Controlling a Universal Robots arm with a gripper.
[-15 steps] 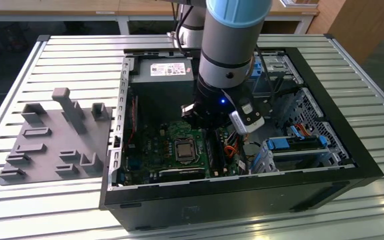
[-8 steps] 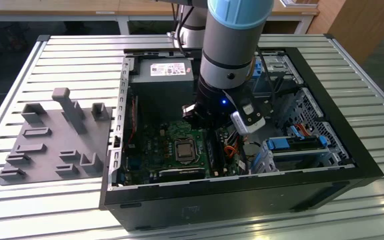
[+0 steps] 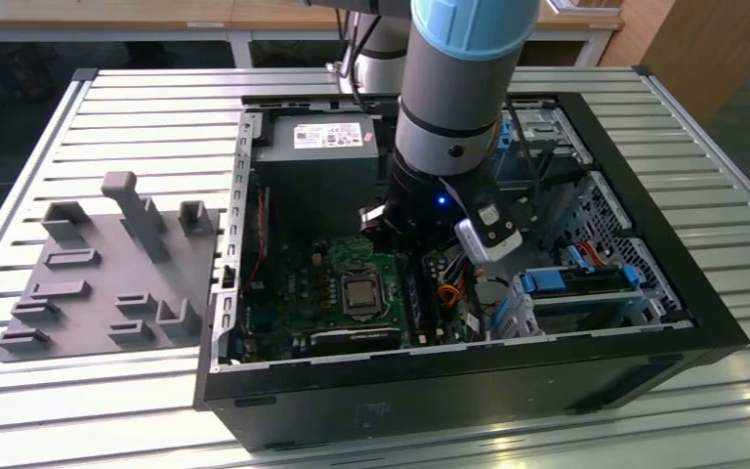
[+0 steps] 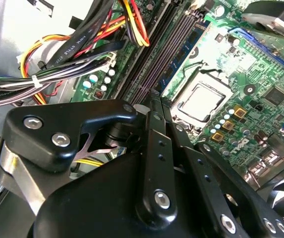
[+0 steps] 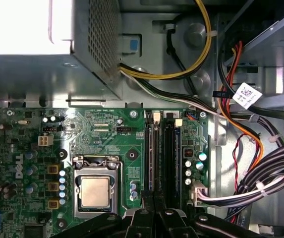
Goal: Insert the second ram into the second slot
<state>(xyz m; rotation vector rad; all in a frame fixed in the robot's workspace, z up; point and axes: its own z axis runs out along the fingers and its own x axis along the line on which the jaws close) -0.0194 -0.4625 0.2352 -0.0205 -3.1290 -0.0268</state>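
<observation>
Open PC case [image 3: 479,352] on slatted metal table [image 3: 153,107]. Grey plastic fixture tray [image 3: 102,274] at 9 o'clock of case in the exterior view, just beside its wall. Robot arm [image 3: 460,88] reaching down into case from 12 o'clock, wrist over the motherboard.

End effector [image 4: 156,101] low over the memory slots [image 4: 156,59] in the second wrist view. Fingers [image 4: 154,129] pressed close together, tips lined up w/ the slots' long axis. In the first wrist view, end effector [image 5: 155,210] at one end of the two parallel slots [image 5: 149,158].

Second ram: cannot tell whether pinched edge-on between the fingers or seated in a slot, as the tips cover that spot.

CPU socket [image 3: 349,291] bare, no cooler, w/ slots at its 3 o'clock in the exterior view. Power supply [image 3: 316,147] at 12 o'clock of socket. Bundle of black, yellow, orange cables [image 4: 57,74] beside the slots, on the side away from the socket.
</observation>
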